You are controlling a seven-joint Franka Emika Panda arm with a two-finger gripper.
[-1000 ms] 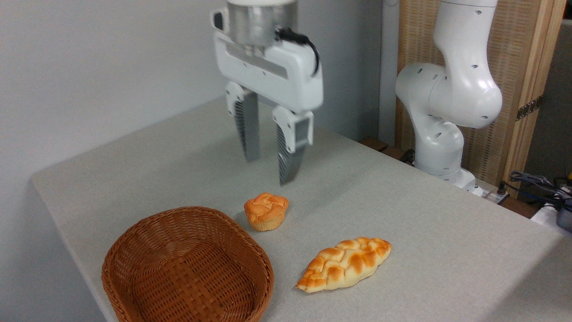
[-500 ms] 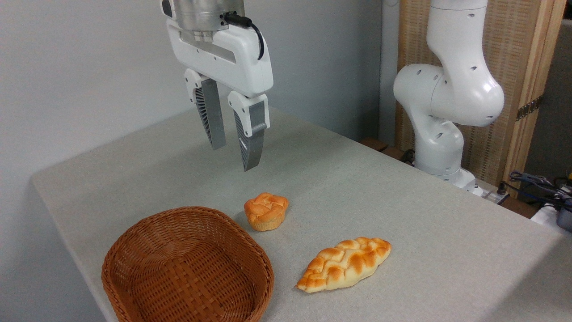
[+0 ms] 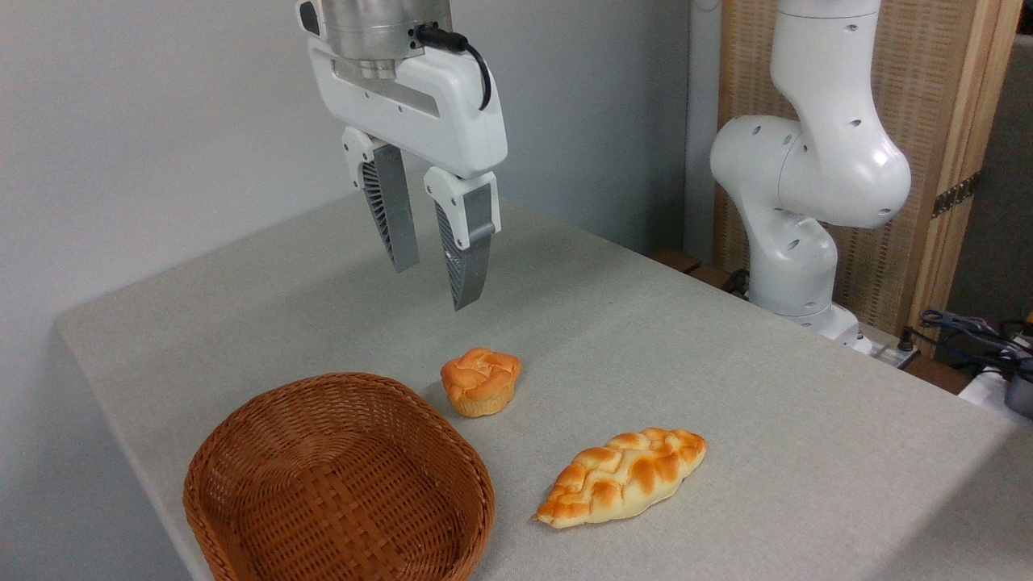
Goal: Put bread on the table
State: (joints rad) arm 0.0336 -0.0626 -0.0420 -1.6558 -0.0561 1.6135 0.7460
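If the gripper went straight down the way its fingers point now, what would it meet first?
Most likely the basket's right rim: the open, empty gripper hangs high above it, though depth is hard to judge from one view.

The bread (image 3: pixel 620 477) is a long braided loaf, pale cream along its lower edge and toasted orange-brown over the plaited top, with both ends tapering to points. It lies flat on the worktop (image 3: pixel 726 363), set on a slant, its left end nearer the front and its right end farther back. Nothing touches it. The worktop is a broad flat surface covered in light grey-beige woven cloth, with a rounded corner at the left, and the loaf rests toward its front part.
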